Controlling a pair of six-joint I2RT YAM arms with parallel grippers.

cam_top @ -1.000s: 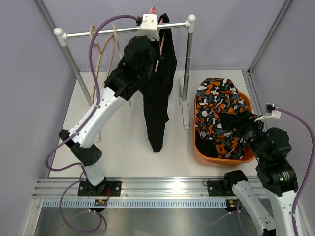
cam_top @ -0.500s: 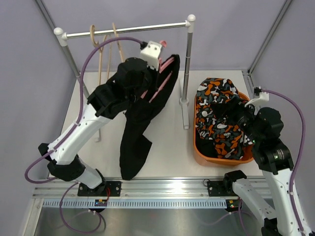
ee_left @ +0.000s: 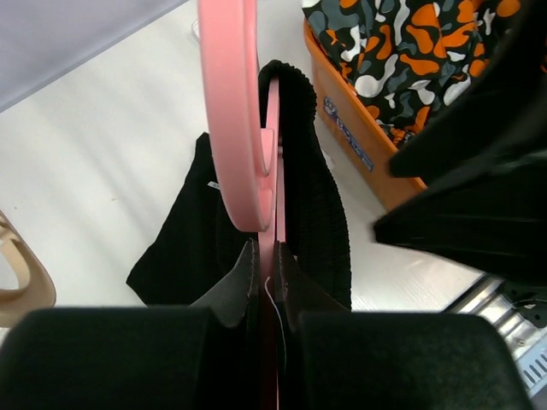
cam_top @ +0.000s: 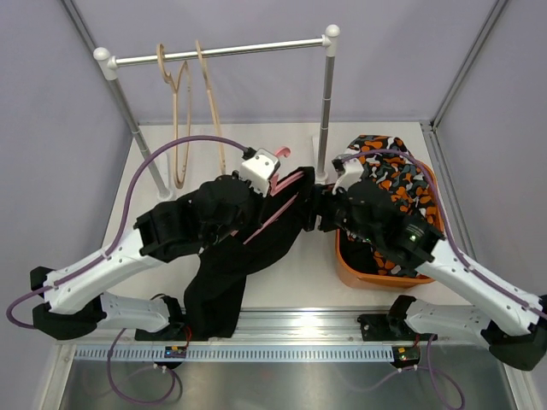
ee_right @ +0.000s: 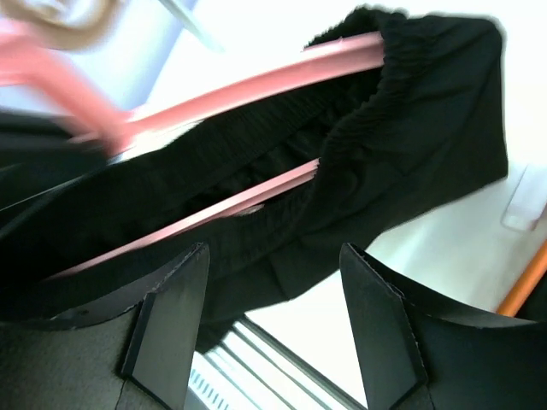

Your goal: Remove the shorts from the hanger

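Note:
Black shorts [cam_top: 235, 273] hang on a pink hanger [cam_top: 278, 198] held well above the table by my left gripper [cam_top: 267, 184]. In the left wrist view the jaws are shut on the pink hanger [ee_left: 248, 128], with the black shorts [ee_left: 312, 196] draped on it. My right gripper [cam_top: 318, 207] is open at the right end of the shorts. In the right wrist view its fingers [ee_right: 175, 299] stand wide apart just below the black waistband [ee_right: 402, 128] and the hanger's pink bar [ee_right: 256, 85]. Patterned shorts [cam_top: 402, 184] and a black garment lie in the orange basket [cam_top: 355, 272].
A clothes rail [cam_top: 218, 51] on two posts spans the back, with two bare wooden hangers [cam_top: 184, 102] at its left. The right post [cam_top: 325, 107] stands between the shorts and the basket. Purple walls close in the sides.
My left arm has carried the hanger with the black shorts off the rail and down towards the table. My right arm has swung left from above the basket to the shorts.

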